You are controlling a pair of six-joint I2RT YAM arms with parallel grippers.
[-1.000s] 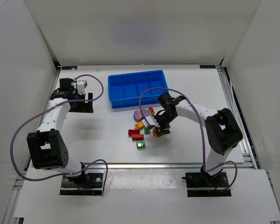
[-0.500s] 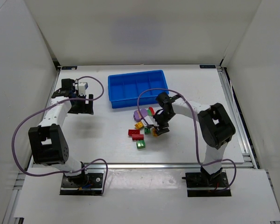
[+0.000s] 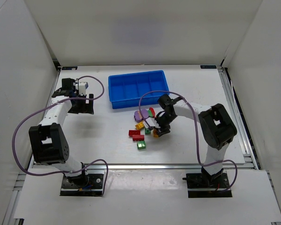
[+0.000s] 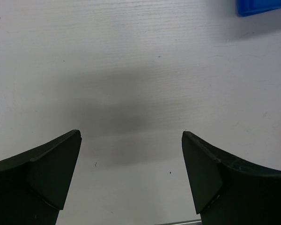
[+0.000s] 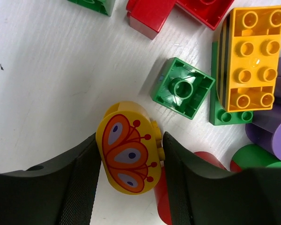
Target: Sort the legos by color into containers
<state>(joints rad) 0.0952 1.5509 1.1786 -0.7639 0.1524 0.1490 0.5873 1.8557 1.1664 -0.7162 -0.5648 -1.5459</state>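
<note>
The right fingers [image 5: 79,187] were clenched on the yellow oval brick [image 5: 129,159], one against each long flank. The brick sat on the counter [image 5: 47,70] at the edge of the pile. The blue tray [image 3: 129,92] lay beyond the pile, and I could make out nothing in its four compartments. The left fingers [image 4: 47,173] were spread wide over bare counter, well apart from the work, grasping nothing.

The step in hand looked to be the pick of this yellow brick. The grip should be firm before any lift, since the rounded sides could let the brick twist or slip. A red brick [image 5: 210,158] lay just beside one finger and a green square brick [image 5: 182,87] sat close ahead. A straight upward lift would likely avoid dragging them. One compartment should then be kept for yellow, and the orange studded brick [image 5: 253,56] would probably belong there too.
</note>
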